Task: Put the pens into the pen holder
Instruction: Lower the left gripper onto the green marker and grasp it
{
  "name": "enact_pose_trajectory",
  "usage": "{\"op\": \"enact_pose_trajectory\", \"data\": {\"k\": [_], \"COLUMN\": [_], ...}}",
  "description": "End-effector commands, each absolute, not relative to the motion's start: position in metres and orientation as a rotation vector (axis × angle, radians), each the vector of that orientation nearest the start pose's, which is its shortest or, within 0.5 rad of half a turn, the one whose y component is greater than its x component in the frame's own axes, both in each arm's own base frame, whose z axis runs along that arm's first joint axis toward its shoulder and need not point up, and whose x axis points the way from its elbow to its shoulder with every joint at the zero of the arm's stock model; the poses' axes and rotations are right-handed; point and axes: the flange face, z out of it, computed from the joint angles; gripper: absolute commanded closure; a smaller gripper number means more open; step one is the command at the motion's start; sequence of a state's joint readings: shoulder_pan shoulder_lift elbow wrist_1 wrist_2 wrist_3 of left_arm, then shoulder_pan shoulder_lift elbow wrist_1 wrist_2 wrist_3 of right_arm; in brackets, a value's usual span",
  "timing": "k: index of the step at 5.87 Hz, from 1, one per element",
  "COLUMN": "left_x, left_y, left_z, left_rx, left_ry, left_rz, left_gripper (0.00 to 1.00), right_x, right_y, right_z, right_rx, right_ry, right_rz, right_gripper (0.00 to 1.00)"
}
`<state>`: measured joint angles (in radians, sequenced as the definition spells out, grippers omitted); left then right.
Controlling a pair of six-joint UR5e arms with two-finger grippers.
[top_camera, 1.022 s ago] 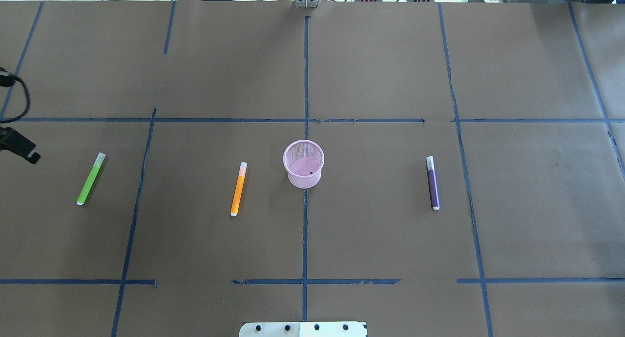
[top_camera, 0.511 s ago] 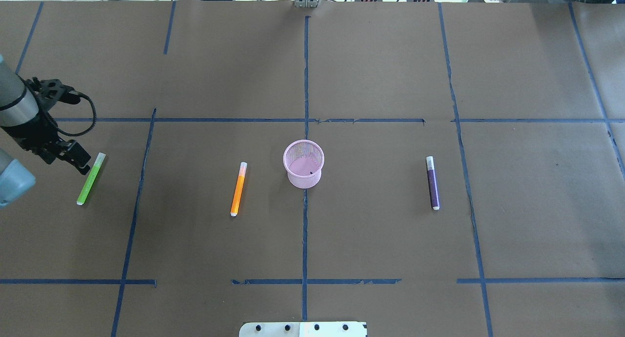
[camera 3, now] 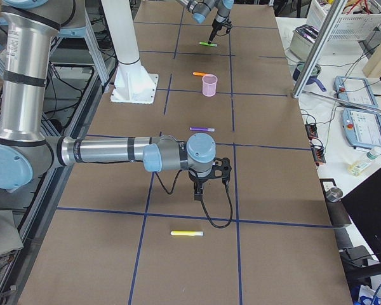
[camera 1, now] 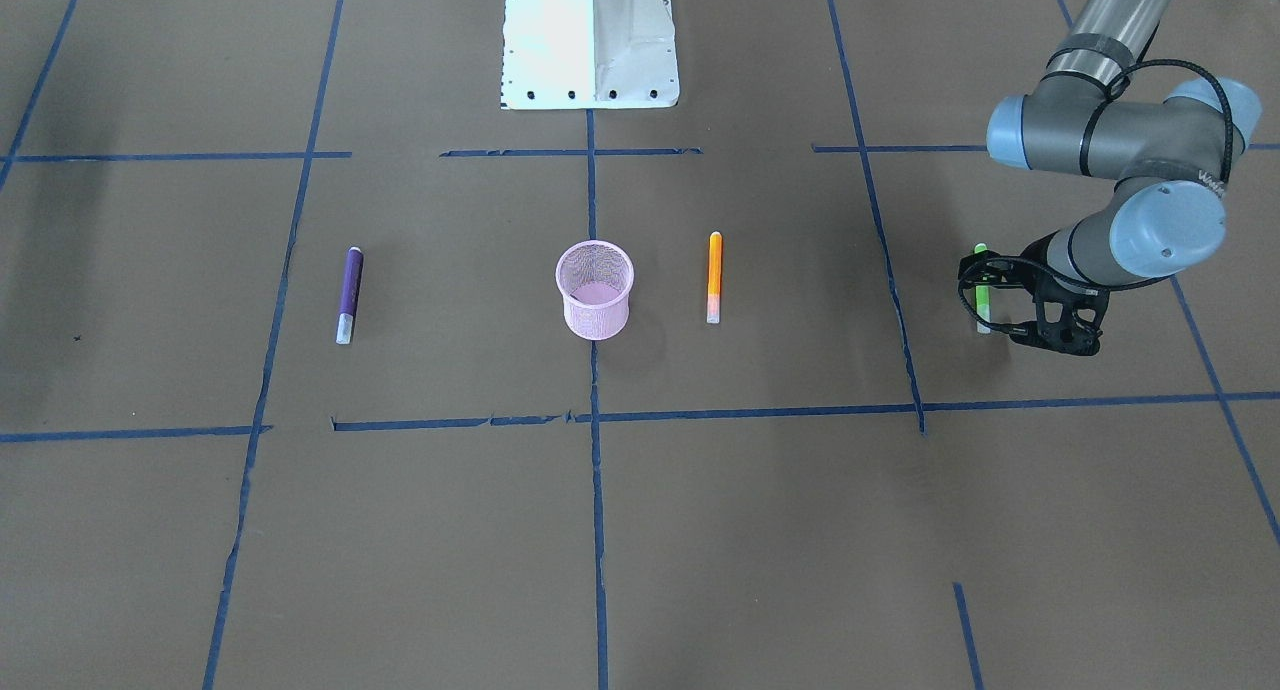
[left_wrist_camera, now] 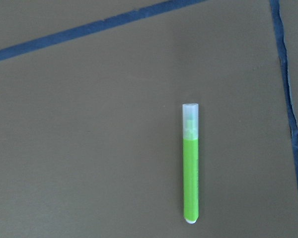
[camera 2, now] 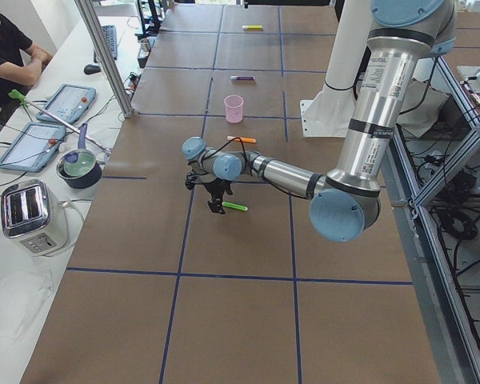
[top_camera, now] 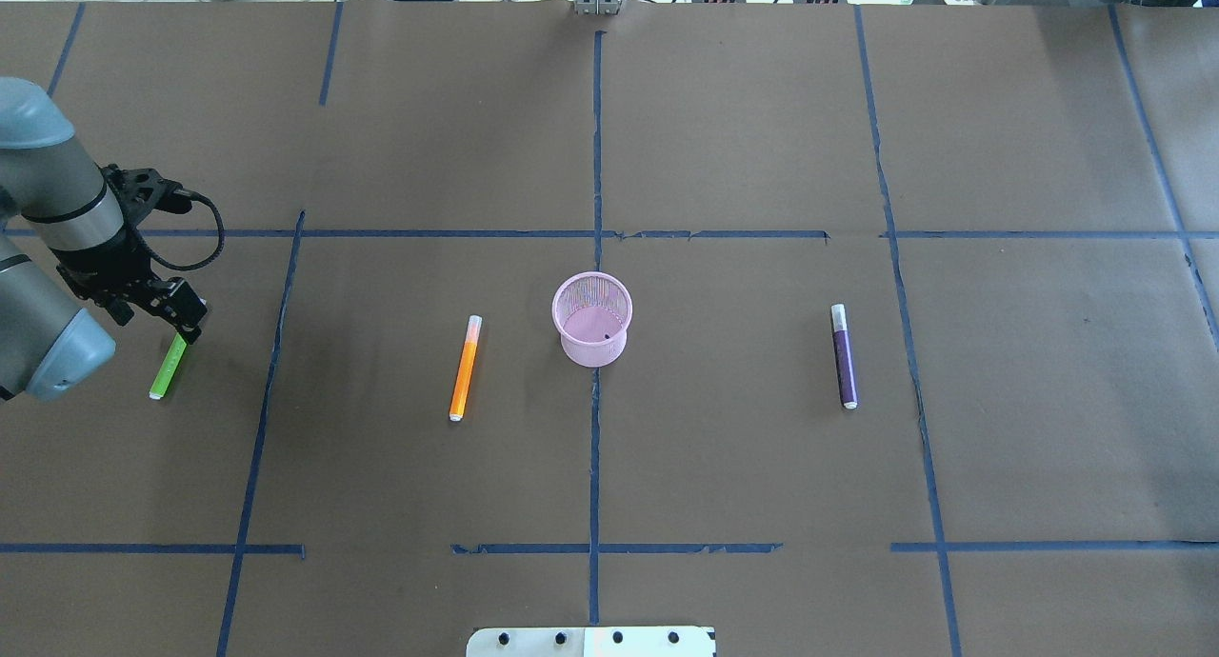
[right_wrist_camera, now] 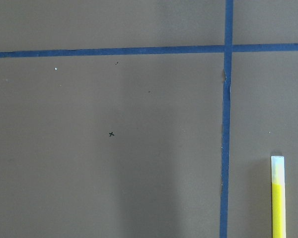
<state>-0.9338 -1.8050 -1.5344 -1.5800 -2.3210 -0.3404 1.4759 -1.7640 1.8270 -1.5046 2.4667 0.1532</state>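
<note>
Left gripper (top_camera: 185,324) over green pen (top_camera: 164,375); wide open

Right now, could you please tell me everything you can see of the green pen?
The green pen is a short, straight stick, plastic by its look: a bright green barrel, a translucent whitish cap on the end farther from the robot, and a small white plug on the other. It lies flat on the brown table, far on the robot's left, well apart from the orange pen. Overhead, the left gripper covers its capped end; the wrist view shows nothing touching it but the table.
</note>
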Motion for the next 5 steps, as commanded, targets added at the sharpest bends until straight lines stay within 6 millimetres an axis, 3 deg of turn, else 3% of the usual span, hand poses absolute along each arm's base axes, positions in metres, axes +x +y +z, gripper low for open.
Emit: {"op": "enact_pose_trajectory", "data": {"k": [1, 2, 3, 4, 5], "left_x": [0.3079, 0.3108, 0.3118, 0.3117, 0.313], "left_y": [-0.5234, -0.5226, -0.5226, -0.5227, -0.5244], "left_z": [0.5497, 0.551, 0.5503, 0.5497, 0.543], "left_rx": [-0.166, -0.17, -0.171, -0.169, -0.158], "left_ry": [0.763, 0.762, 0.76, 0.759, 0.765], "left_rz": [0.365, 0.367, 0.367, 0.367, 0.371], "left_gripper": [0.06, 0.21, 0.58, 0.86, 1.0], "right_x": [0.0158, 0.0159, 0.0159, 0.0159, 0.0159], "right_y": [-0.4202, -0.4187, -0.4187, -0.418, -0.418], "right_z": [0.6038, 0.6052, 0.6052, 0.6059, 0.6059], "right_rx": [0.009, 0.004, 0.004, 0.001, 0.001], "right_ry": [-0.901, -0.901, -0.901, -0.902, -0.902], "right_rz": [-0.001, 0.002, 0.002, 0.002, 0.004], "right_gripper": [0.0, 0.0, 0.0, 0.0, 0.0]}}
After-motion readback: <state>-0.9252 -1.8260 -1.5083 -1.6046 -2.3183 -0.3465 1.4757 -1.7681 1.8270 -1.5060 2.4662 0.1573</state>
